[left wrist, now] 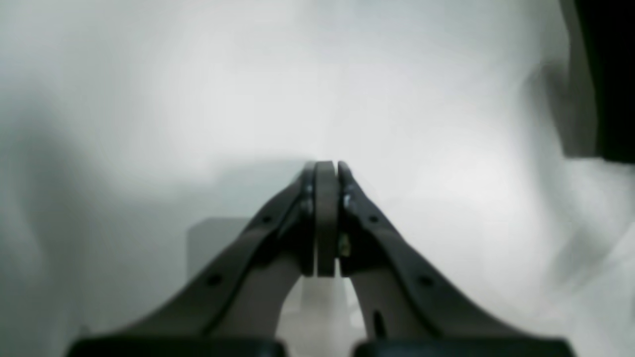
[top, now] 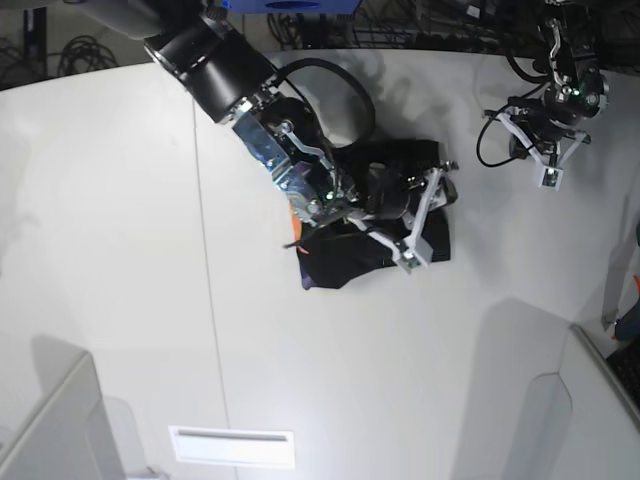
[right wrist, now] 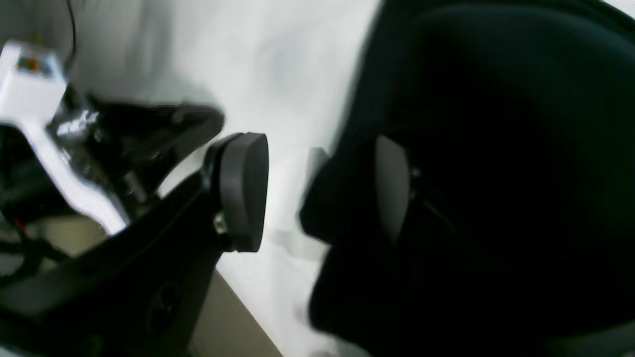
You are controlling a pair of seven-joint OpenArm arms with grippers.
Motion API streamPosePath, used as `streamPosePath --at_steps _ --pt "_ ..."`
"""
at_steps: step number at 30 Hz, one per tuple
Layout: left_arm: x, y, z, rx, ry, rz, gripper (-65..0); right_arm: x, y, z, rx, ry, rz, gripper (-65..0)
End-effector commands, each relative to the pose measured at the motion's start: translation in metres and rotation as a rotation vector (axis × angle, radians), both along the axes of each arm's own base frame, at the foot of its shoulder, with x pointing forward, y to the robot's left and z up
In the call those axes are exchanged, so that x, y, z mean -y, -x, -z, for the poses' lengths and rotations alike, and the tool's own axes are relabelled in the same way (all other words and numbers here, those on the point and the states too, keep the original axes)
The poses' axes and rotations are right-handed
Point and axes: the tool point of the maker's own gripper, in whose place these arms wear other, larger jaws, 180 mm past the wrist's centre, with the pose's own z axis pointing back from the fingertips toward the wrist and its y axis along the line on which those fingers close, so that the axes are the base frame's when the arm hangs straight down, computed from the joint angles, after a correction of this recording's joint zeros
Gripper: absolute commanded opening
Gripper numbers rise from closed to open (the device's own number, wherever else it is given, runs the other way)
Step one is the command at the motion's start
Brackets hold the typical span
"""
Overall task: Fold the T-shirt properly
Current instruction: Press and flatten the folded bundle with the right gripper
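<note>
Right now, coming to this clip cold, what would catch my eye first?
The black T-shirt, bunched into a compact bundle mid-table in the base view, stands out against the white table, with a flash of orange print at its left edge. The right hand sits over it, jaws apart, clear of the dark cloth. The left hand hangs closed and empty over bare table, off to the side.

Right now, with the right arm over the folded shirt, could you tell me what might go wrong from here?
1. The right gripper is open, its fingers up above the black T-shirt; a poor grab could drag cloth and undo the fold.
2. An orange patch and loose corner show at the bundle's left edge in the base view, so the fold may be uneven.
3. The left gripper is shut, off beside the shirt, so it cannot pin the cloth.
</note>
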Motion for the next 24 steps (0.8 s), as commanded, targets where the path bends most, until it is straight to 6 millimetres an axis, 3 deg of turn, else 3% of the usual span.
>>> streamPosePath --at_steps 1,3,5,7,9,11,14,15,20,24 --pt "-0.009 -0.008 -0.011 0.039 -0.020 0.000 -65.0 -0.019 0.000 -0.024 0.056 -0.049 -0.049 -33.0" --pt "-0.024 -0.009 -0.018 0.057 -0.038 -0.040 -65.0 -0.034 0.018 -0.045 0.076 -0.098 -0.133 -33.0" --pt "-0.041 -0.008 -0.025 0.075 -0.057 -0.084 -65.0 -0.034 0.023 -0.074 0.112 -0.150 -0.168 -33.0" --pt "-0.056 -0.007 -0.032 0.091 -0.076 -0.121 -65.0 -0.015 0.014 -0.100 0.180 -0.173 -0.150 -33.0" --pt "-0.071 -0.002 -0.038 0.101 -0.096 -0.159 -65.0 0.017 -0.003 -0.121 0.221 -0.190 -0.055 -34.2" --pt "-0.081 0.002 -0.044 0.109 -0.109 -0.159 -65.0 0.054 -0.022 -0.131 0.221 -0.201 0.083 -42.0" --pt "-0.096 0.019 -0.041 0.085 -0.110 -0.132 -65.0 0.105 -0.049 -0.116 0.200 -0.155 0.243 -62.7" --pt "-0.101 0.024 -0.039 0.074 -0.106 -0.133 -65.0 0.118 -0.055 -0.106 0.180 -0.128 0.278 -65.0" --pt "-0.113 0.044 -0.024 0.024 -0.086 -0.162 -65.0 0.160 -0.081 -0.045 0.089 -0.024 0.420 -65.0" --pt "-0.111 0.044 -0.023 0.022 -0.083 -0.151 -65.0 0.162 -0.086 -0.008 0.046 0.034 0.440 -65.0"
